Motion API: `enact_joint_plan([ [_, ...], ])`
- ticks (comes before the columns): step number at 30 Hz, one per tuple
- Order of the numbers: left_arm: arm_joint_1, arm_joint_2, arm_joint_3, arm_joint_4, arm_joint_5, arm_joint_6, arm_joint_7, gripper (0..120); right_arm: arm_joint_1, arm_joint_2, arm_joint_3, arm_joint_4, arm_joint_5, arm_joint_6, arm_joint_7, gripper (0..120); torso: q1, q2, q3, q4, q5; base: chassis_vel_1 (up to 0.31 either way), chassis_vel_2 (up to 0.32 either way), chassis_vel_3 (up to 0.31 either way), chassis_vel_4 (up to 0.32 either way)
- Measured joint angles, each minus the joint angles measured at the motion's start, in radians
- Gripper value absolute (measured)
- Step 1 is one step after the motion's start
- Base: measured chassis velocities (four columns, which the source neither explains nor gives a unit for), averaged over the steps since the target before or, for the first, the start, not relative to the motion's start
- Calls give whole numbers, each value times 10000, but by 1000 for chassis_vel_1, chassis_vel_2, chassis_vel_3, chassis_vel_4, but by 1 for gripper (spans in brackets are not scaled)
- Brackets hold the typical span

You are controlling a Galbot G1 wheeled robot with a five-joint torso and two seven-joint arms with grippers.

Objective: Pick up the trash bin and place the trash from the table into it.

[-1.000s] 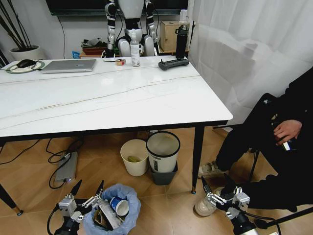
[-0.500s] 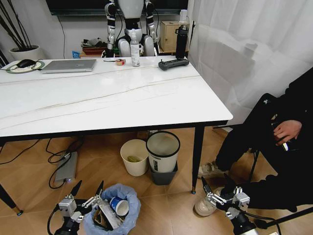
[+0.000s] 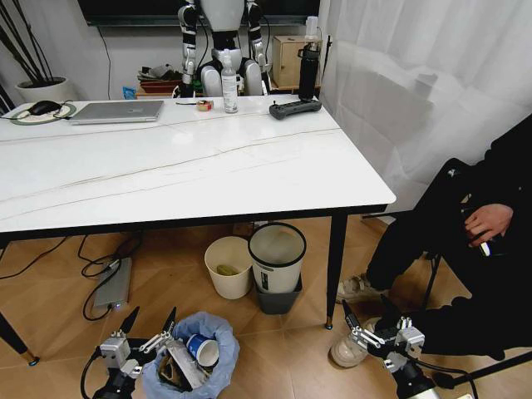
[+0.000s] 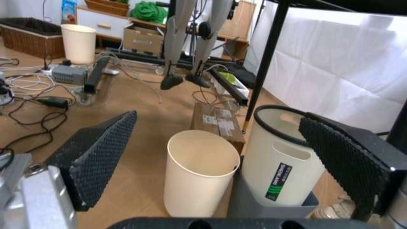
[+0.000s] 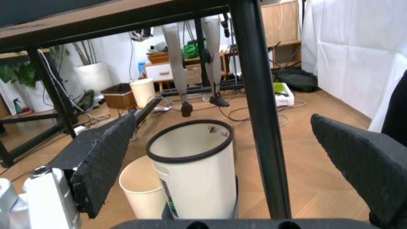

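The trash bin [image 3: 218,363], lined with a crinkly light-blue bag, stands on the wooden floor in front of the table [image 3: 208,166]. In it lies trash: a blue-and-white paper cup [image 3: 202,349], brown cardboard and white paper. My left gripper [image 3: 150,321] hangs low, open, just left of the bin's rim; whether it touches the bag I cannot tell. In the left wrist view the left gripper [image 4: 219,157] holds nothing. My right gripper [image 3: 370,316] is open and bare near the floor, right of the table leg [image 3: 336,266]. Its wrist view shows the right gripper [image 5: 235,162] facing that leg [image 5: 258,109].
Under the table stand a cream bucket [image 3: 227,268] and a white bin with a black rim [image 3: 277,259]. Cables and a power adapter [image 3: 112,284] lie on the floor to the left. On the tabletop sit a laptop [image 3: 116,112], a black controller [image 3: 295,108] and a bottle [image 3: 229,83].
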Motion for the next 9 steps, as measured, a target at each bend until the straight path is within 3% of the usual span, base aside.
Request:
enact_joint_plan([
  [9, -2, 0, 0, 8, -1, 0, 0, 100, 0, 0, 0, 0, 0, 0, 0, 100, 0, 0, 0, 0, 0, 0, 0, 0, 0],
])
